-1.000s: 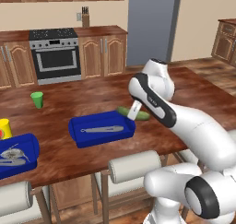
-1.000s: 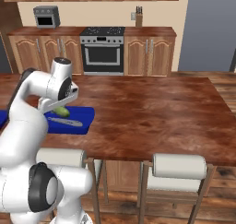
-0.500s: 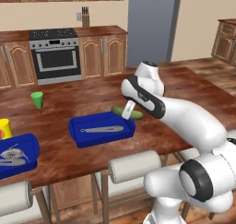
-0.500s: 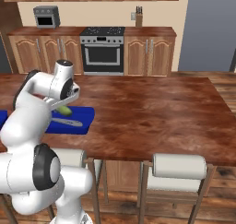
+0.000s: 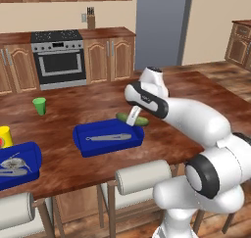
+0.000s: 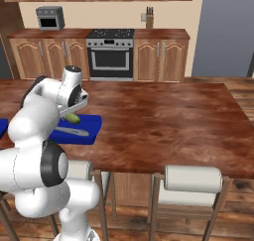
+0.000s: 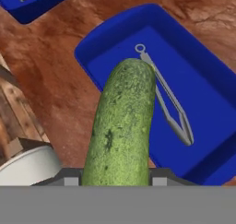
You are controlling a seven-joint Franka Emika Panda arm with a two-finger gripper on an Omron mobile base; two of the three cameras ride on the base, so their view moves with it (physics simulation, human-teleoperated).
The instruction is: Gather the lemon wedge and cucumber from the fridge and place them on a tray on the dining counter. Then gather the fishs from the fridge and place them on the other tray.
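cucumber [image 7: 122,126] in gripper [image 5: 131,117] above tray [image 5: 109,136] edge, tongs [image 5: 109,137] inside tray, second tray [image 5: 19,164] left

Even, soft rendered light fills all three views, bright without glare. The wooden worktop [image 5: 88,149] carries only a dull sheen and faint shadows under the blue tray [image 5: 109,137]. Edges look slightly jagged and textures coarse. In the hand view the cucumber [image 7: 122,126] appears soft and pixelated close up; straight lines stay undistorted.

Wooden cabinets [image 5: 109,57] flank a steel oven [image 5: 59,60], beige walls.
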